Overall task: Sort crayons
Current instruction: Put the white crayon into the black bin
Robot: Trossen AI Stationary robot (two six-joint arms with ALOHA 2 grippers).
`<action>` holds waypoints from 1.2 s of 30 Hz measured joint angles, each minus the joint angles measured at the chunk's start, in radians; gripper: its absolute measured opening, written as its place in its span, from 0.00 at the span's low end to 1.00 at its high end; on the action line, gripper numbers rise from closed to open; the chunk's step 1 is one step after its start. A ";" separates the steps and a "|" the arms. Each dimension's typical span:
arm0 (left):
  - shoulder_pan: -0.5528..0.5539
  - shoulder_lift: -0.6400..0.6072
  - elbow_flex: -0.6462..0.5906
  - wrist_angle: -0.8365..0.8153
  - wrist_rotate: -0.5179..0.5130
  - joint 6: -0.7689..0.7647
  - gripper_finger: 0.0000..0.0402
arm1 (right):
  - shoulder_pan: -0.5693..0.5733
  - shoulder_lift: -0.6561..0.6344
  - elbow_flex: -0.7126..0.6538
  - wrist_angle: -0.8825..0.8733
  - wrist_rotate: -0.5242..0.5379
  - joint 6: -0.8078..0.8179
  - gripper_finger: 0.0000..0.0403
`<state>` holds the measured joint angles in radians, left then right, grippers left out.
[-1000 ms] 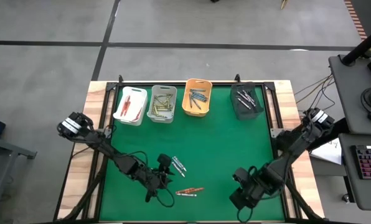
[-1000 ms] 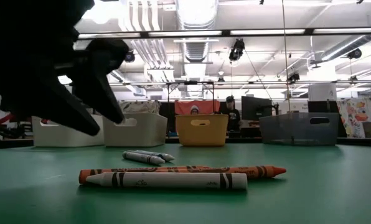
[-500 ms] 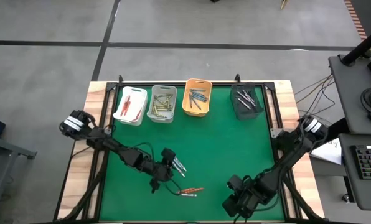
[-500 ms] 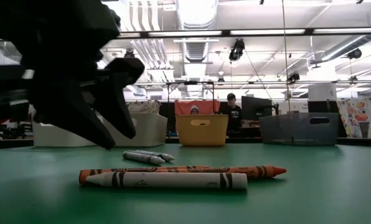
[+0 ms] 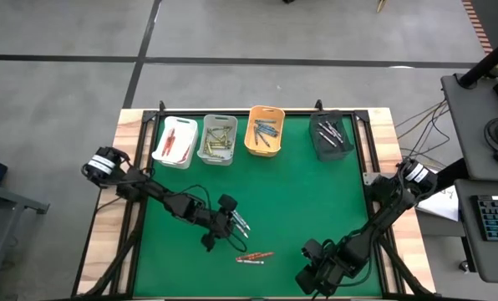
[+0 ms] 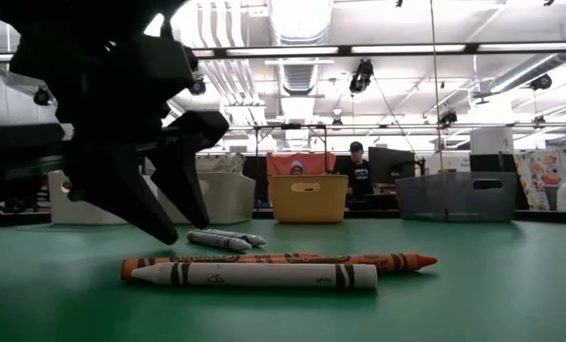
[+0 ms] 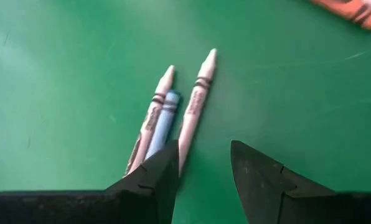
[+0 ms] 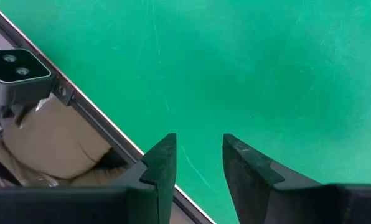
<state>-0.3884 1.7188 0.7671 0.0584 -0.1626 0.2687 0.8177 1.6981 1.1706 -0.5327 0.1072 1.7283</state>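
Observation:
Two grey crayons and a blue one (image 7: 164, 118) lie side by side on the green mat (image 5: 299, 192); they also show in the high view (image 5: 240, 222) and the low view (image 6: 222, 239). An orange crayon (image 6: 292, 260) and a white one (image 6: 254, 275) lie flat nearer the front edge (image 5: 253, 257). My left gripper (image 7: 203, 155) is open, its fingers pointing down just over the ends of the three crayons (image 6: 174, 220). My right gripper (image 8: 198, 155) is open and empty over bare mat at the near right (image 5: 314, 274).
Four bins stand in a row along the far edge: white (image 5: 175, 140), grey (image 5: 218, 139), orange (image 5: 264, 130) and black (image 5: 331, 134), each holding crayons. The low camera (image 8: 11, 70) sits by the mat's near edge, close to my right gripper. People show in the room behind.
My left gripper has gone down and toward the three crayons, toward the table's far right, staying open. My right gripper has drawn back toward the table's near edge.

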 joint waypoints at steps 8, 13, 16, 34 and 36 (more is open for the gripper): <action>0.006 0.056 0.004 0.022 0.000 -0.006 0.32 | 0.000 0.000 0.000 0.000 0.001 0.000 0.28; 0.007 0.061 0.004 0.020 0.019 -0.025 0.31 | 0.000 0.000 0.000 0.000 0.001 0.000 0.28; 0.007 0.061 0.004 0.010 0.023 -0.034 0.28 | 0.000 0.000 0.000 0.000 0.001 0.000 0.28; -0.040 0.043 0.000 -0.012 -0.002 -0.105 0.01 | -0.003 0.000 0.000 0.037 0.064 -0.101 0.26; -0.056 0.025 -0.003 -0.011 -0.004 -0.124 0.00 | -0.009 0.000 0.000 0.067 0.103 -0.158 0.26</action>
<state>-0.4447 1.7434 0.7642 0.0474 -0.1663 0.1452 0.8090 1.6981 1.1708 -0.4656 0.2099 1.5703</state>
